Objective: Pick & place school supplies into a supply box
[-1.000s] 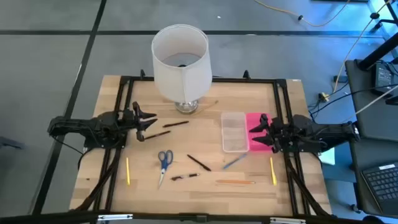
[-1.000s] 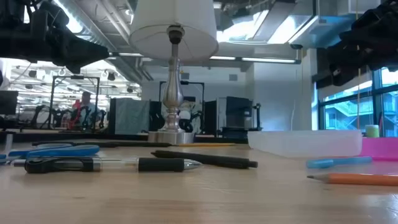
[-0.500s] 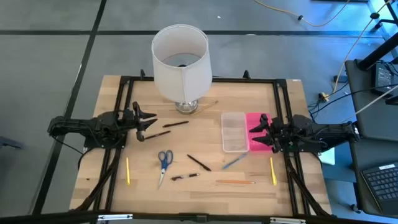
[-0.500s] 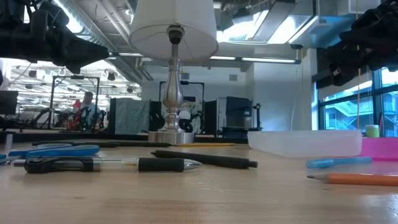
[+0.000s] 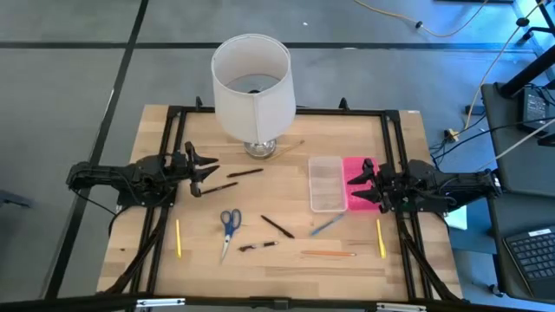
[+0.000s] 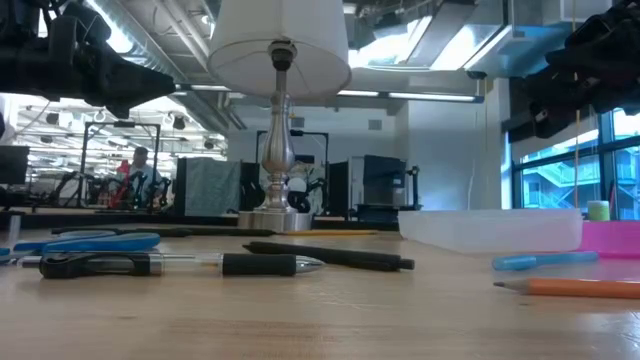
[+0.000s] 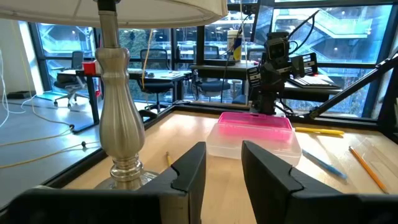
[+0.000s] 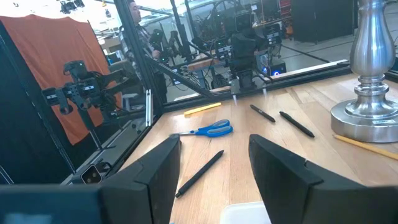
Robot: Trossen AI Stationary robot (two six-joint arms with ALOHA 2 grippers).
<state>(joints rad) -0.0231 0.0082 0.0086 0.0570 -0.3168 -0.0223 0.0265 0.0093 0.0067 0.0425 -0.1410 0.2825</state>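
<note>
Grey floor surrounds a light wooden worktop (image 5: 286,199) seen from above, with a black frame along its edges. A white lamp (image 5: 251,87) stands at the upper centre of the worktop, its silver base just below the shade.

At the left edge of the worktop the left pincer (image 5: 206,172) points toward the centre, its fingers apart with nothing between them. At the right edge the right pincer (image 5: 360,185) points back toward it, fingers also apart and empty, hovering over the pink lid (image 5: 358,191) of the supply box (image 5: 327,183). The box sits right of centre, its clear tray lying open beside the pink lid.

School supplies lie scattered on the wood, none in the box. A dark pen (image 5: 245,172) lies near the lamp base, and another dark pen (image 5: 224,185) lies just off the left pincer's tips. Blue-handled scissors (image 5: 228,227) lie at lower left of centre, with a yellow pencil (image 5: 179,237) further left. A dark pen (image 5: 277,227) lies at the centre, and another (image 5: 258,246) below it. A blue pen (image 5: 326,226) lies just below the box. An orange pencil (image 5: 329,254) lies near the lower edge, and a yellow pencil (image 5: 380,238) to its right.

In the table-level view, a person (image 6: 140,172) shows far off in the room behind.
</note>
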